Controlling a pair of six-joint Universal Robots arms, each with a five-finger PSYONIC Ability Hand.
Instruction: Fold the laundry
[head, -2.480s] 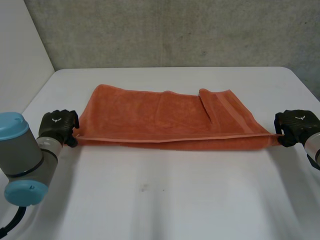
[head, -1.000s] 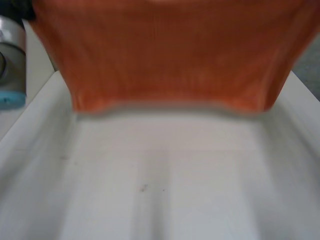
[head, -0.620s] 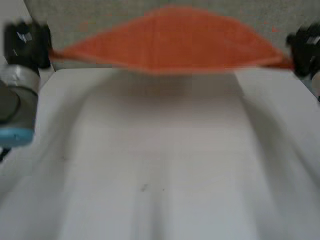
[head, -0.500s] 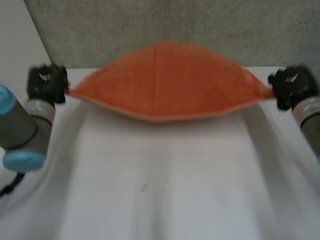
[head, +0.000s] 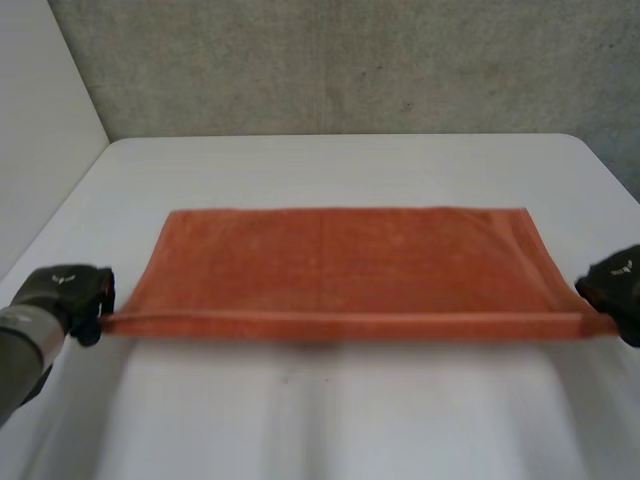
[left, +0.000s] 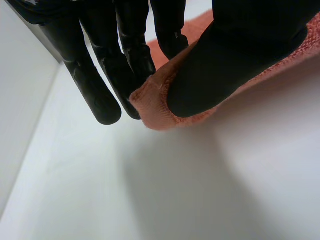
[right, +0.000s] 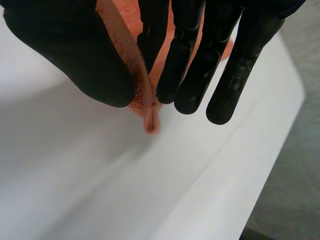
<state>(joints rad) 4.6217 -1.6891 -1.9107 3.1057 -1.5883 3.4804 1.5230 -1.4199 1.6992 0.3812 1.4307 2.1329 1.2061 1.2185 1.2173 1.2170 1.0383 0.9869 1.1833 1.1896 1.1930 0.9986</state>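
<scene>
The orange towel (head: 340, 265) now lies with only its far part on the table (head: 330, 420), its near edge held up between your two hands. Half a second ago it hung bowed in the air, and before that it lay creased with a flap turned over. The left hand (head: 68, 290) is clamped on the corner at its fingertips, thumb against fingers. The right hand (head: 615, 285) pinches its own corner likewise (that edge looks slightly raised). Treat the shake-out as complete and proceed to the first fold.
</scene>
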